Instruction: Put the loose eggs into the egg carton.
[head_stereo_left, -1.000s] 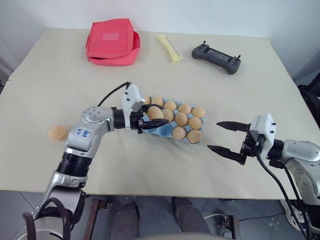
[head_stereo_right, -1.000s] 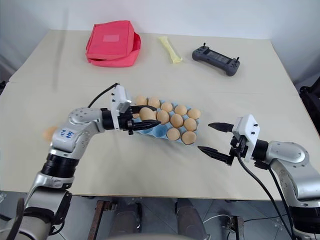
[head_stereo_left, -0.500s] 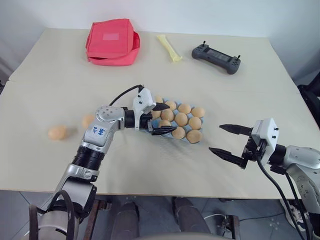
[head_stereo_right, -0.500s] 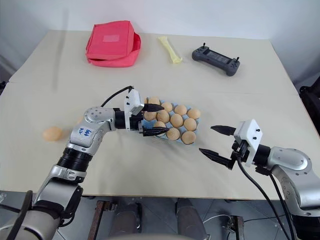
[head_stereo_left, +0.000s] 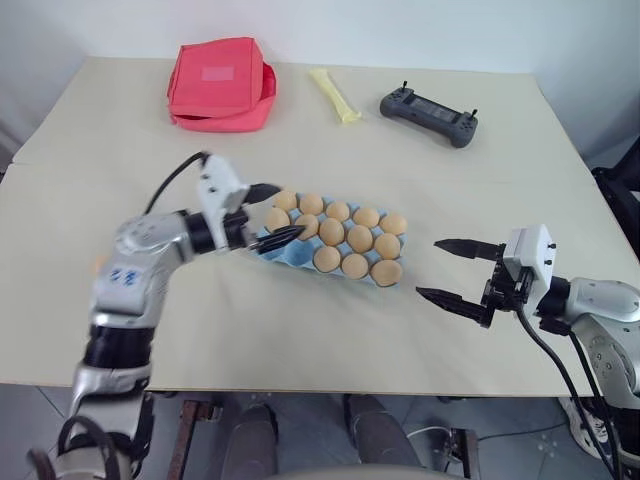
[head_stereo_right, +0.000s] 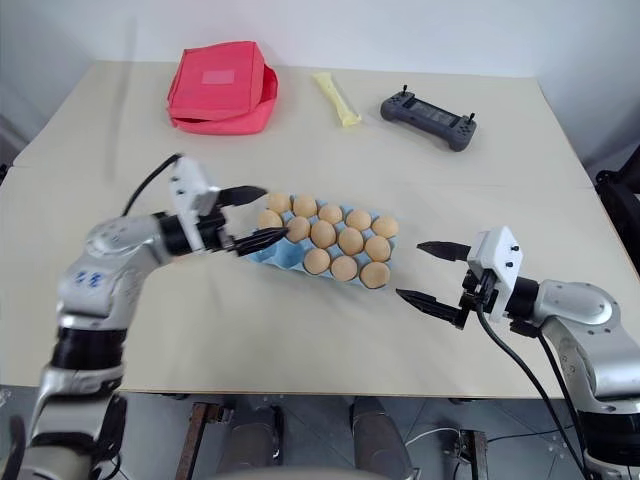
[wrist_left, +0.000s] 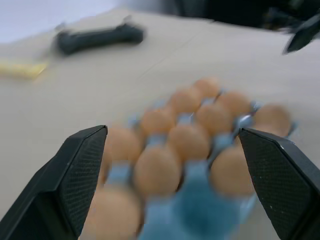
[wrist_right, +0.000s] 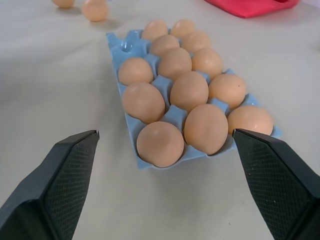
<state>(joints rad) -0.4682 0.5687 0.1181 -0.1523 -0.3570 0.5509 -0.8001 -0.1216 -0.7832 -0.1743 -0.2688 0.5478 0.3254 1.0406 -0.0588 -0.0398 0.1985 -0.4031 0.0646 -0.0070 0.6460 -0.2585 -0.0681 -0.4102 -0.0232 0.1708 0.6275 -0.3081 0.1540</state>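
The egg carton (head_stereo_left: 290, 252) sat pretty much in the middle of the tabletop (head_stereo_left: 330, 320), so I'll place everything off that. It was a light blue moulded tray, no lid, three rows of cups, nearly all of them filled with smooth tan-orange eggs (head_stereo_left: 355, 265). One or two cups at the end nearest the left hand looked bare and blue. From the right wrist view two loose eggs (wrist_right: 95, 9) lay on the tabletop beyond that same end of the carton, close to each other and well apart from it.

The left hand (head_stereo_left: 268, 215) hung just off the carton's bare end with its fingers spread wide and nothing between them. The right hand (head_stereo_left: 448, 269) was off the opposite end, apart from the carton, also wide and empty.

Room-wise, the strip between the carton and the near edge was bare. Toward the far edge, well clear of the carton, sat a red pouch (head_stereo_left: 220, 82), a pale yellow strip (head_stereo_left: 337, 94) and a dark controller (head_stereo_left: 429, 117).
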